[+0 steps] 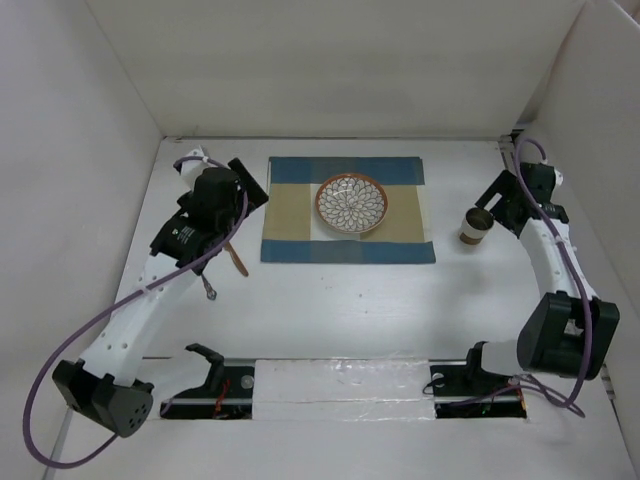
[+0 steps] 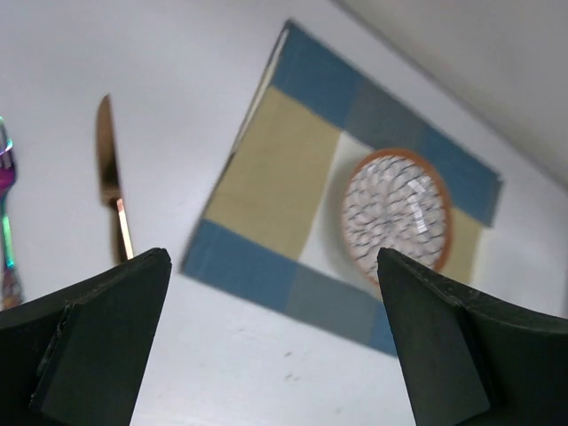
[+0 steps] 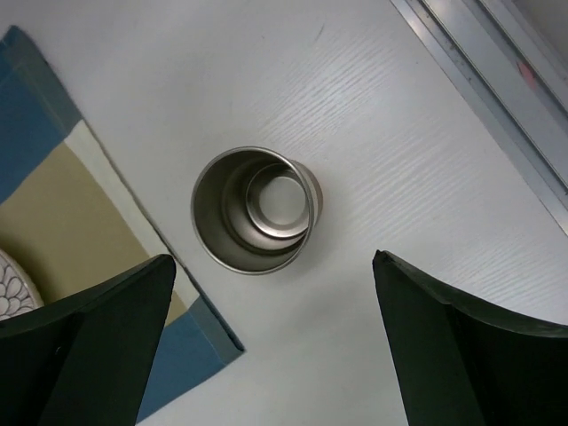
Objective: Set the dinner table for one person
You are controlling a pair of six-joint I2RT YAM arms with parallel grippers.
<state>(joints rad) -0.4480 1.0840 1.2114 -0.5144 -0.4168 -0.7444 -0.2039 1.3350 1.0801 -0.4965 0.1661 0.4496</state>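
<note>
Where left arm (image 1: 150,290) overhangs, knife (image 1: 240,264) half hidden; probable fork (image 2: 7,213) cropped; both jaws spread, empty.

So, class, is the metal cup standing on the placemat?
No, the cup stands on the bare dinner table, just off the placemat edge.

Robotics lab test cell, not a home: plain white worktop (image 1: 330,310) is sitting boxed in by white panels (image 1: 340,60). Left arm (image 1: 130,320) & right arm (image 1: 550,250) are standing bolted to a metal rail (image 1: 235,385) at the near edge, w/ purple cables (image 1: 28,432) trailing and white tape (image 1: 340,385) covering the rail's middle.
</note>
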